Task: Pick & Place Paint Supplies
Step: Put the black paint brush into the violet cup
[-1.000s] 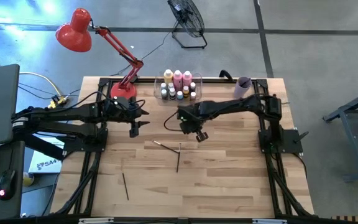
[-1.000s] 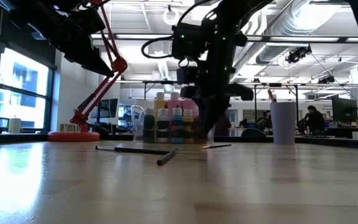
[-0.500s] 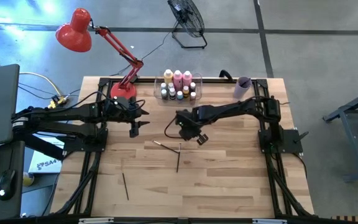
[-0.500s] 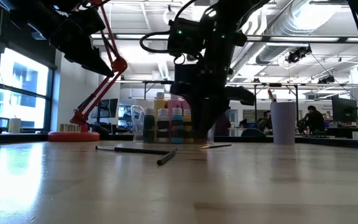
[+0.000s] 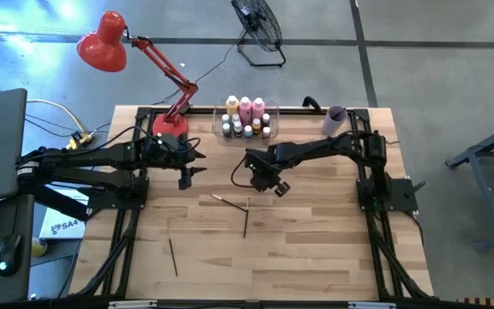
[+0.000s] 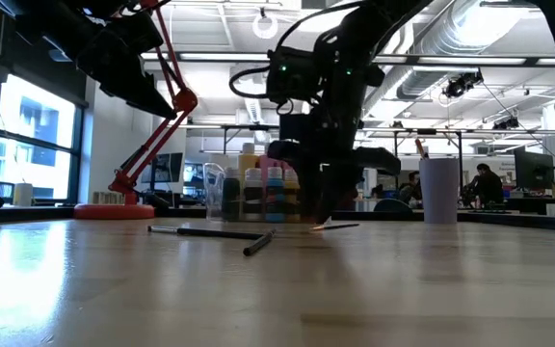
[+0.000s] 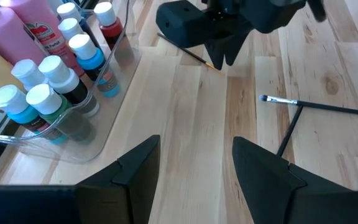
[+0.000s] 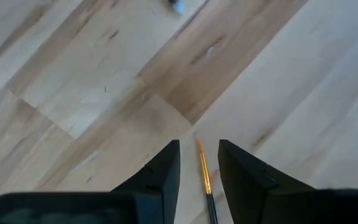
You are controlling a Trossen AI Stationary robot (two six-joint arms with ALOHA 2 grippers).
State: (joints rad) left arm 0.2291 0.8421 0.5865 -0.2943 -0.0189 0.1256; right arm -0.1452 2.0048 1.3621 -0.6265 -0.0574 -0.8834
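A pale wooden table [image 5: 316, 249] fills the middle of the high view, with grey floor around it and a red desk lamp [image 5: 103, 40] at the upper left. Near the frame's centre, the right gripper [image 5: 273, 184] is lowered to the boards; its fingers [image 8: 160, 171] are seen parted in the right wrist view, with a thin orange-and-dark paintbrush [image 8: 204, 180] lying between them, its lower end cut off by the frame edge. Whether the pads touch it cannot be made out. Left of centre, the left gripper [image 5: 185, 178] hangs above the table with its fingers [image 7: 135, 171] spread on nothing. Two crossed brushes [image 5: 245, 212] lie below centre and another brush [image 5: 172, 256] at the lower left. At the top centre, the paint bottles [image 5: 245, 117] stand in a clear bin [image 7: 86, 134], partly cropped in the left wrist view. A lilac cup [image 5: 335, 119] stands to their right.
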